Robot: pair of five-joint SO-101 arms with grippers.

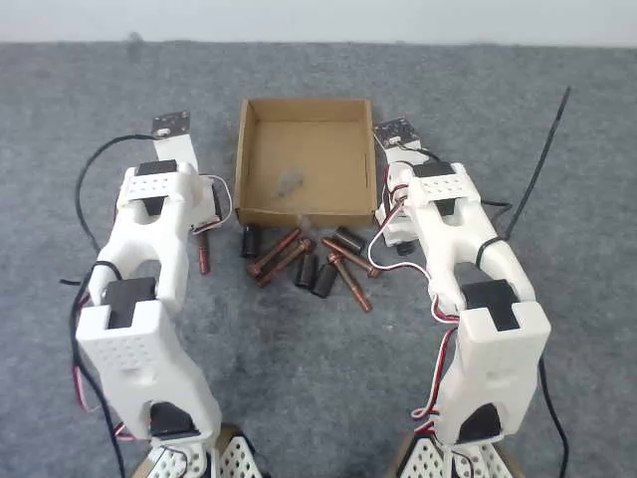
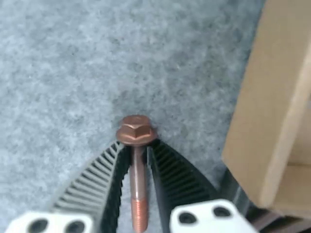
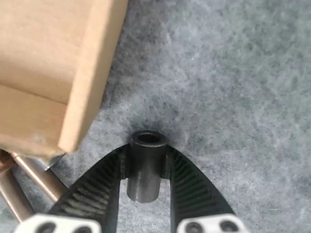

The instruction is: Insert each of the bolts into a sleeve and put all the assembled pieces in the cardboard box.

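left arm (image 1: 149, 229) low beside cardboard box (image 1: 304, 214), left jaws clamped on bolt (image 2: 137, 160) shank. right arm (image 1: 458, 229) at the opposite side, right jaws clamped on sleeve (image 3: 146, 167), probably touching bench (image 1: 318, 378).

The worktop (image 1: 299, 388) is covered in mottled grey felt with a slightly fuzzy nap, and beyond its far edge stands a plain pale wall (image 1: 318, 20), all under soft, even light.

The cardboard box (image 1: 304, 214) stands open-topped, closely flanked by left arm (image 1: 154, 239) and right arm (image 1: 458, 239). Loose bolts (image 1: 350, 284) and sleeves (image 1: 323, 279) crowd the carpet (image 1: 318, 378) before its front wall.
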